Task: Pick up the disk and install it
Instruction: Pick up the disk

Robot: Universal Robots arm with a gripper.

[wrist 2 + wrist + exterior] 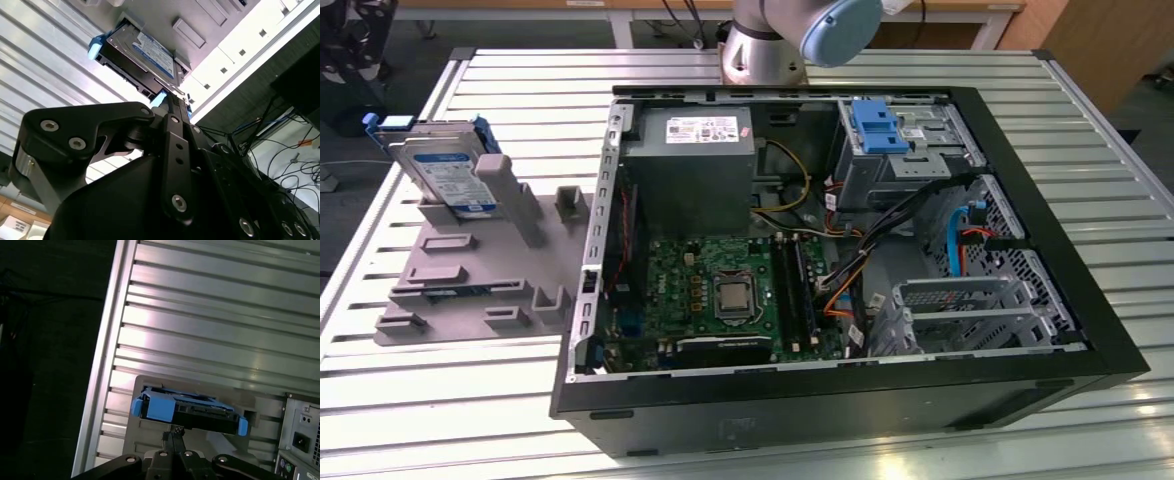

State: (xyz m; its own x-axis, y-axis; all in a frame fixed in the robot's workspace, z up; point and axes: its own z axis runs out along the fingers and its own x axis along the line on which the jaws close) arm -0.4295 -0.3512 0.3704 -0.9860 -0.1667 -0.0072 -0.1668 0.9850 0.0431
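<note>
Exterior view: disk (447, 170) on edge, leaning back, slotted in grey stand (467, 270) at the exterior view's left, just beside open case (827, 410) on slatted table (454, 400). Blue carrier frame around disk, label facing out. Second wrist view: gripper (170, 95) fingers drawn together, nothing clamped between, tips aimed at disk (145, 50) edge. First wrist view: gripper (173, 430) closed, lined up with blue-framed edge of disk (200, 415); contact hard to judge. Blue latch (874, 125) on bay inside case.
</note>
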